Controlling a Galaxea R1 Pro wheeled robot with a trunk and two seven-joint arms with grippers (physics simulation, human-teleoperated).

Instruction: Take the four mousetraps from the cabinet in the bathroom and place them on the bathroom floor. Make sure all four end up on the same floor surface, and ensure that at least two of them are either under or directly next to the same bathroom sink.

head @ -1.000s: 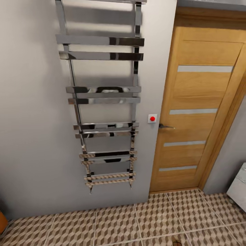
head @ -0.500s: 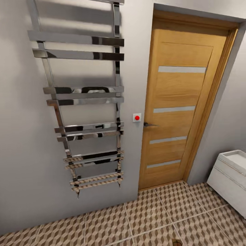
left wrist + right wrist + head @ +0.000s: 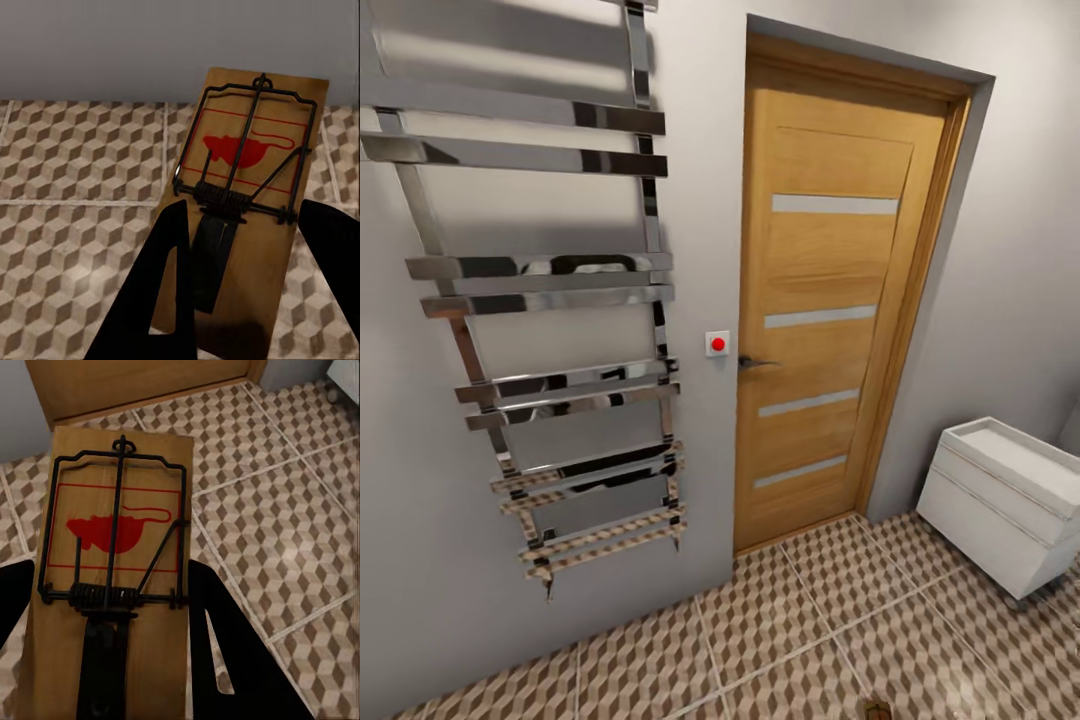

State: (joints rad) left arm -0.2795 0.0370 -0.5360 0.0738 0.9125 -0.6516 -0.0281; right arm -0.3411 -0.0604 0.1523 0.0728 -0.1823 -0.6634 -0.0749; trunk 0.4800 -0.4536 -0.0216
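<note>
Grey wall (image 3: 700, 150) dead ahead, and the whole head view has swung since a second ago: the wooden door (image 3: 825, 300) sits further toward the picture's left now, and the white vanity (image 3: 1000, 500) at the right edge shows far more of itself. That's the camera turning, not the room. The chrome towel rail (image 3: 550, 330) has slid left with it, its left side cut off. The bathroom floor (image 3: 800, 640), cube-patterned tile, runs along the bottom. A small white switch with a red dot (image 3: 717, 343) sits just beside the door handle (image 3: 755, 362).

Down to the hands. The left gripper (image 3: 247, 225) has its fingers either side of a mousetrap (image 3: 259, 161), clamped on the spring end; the board's long axis runs along the fingers, and the far end with the wire bar and the red mouse print sticks out past the tips over the tiles. Same on the other side: the right gripper (image 3: 105, 585) grips the second mousetrap (image 3: 120, 480) by its spring end, lengthwise between the fingers, free end pointing toward the door's foot.
</note>
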